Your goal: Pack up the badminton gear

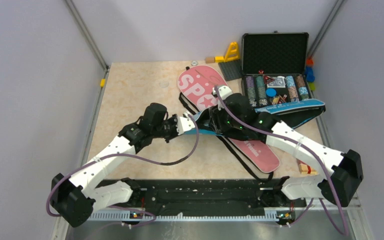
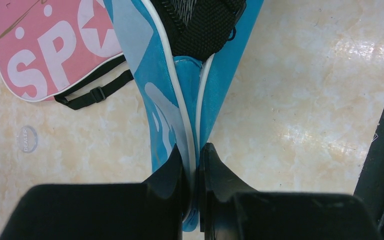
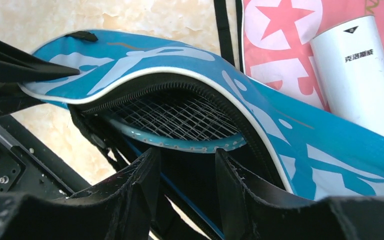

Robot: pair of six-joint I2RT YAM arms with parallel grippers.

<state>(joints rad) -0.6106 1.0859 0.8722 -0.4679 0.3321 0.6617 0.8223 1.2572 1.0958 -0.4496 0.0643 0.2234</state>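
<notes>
The table (image 1: 130, 100) carried everything I could see. At its far right corner stood the black case (image 1: 275, 50), lid up, with rows of chips (image 1: 260, 89) in its lower half. The pink cover (image 1: 200, 85) lay flat and slantwise across the middle of the table, its black strap trailing beside it. The blue cover (image 1: 300, 107) lay across the pink one, running from the centre toward the case. Its zip was open along one edge, and through that mouth the right wrist view showed a racket (image 3: 175, 120) inside, blue frame and strings in view. A white tube (image 3: 360, 75) lay on the pink cover, just beyond the blue one.

My left arm reached forward and to the right, and my right arm forward and to the left, so both wrists met near the table's centre. The left tool (image 2: 194, 155) was clenched on the white-piped edge of the blue cover at its narrow end. The right tool (image 3: 186, 155) sat at the cover's open mouth with its jaws parted, and I could see nothing pinched between them.
</notes>
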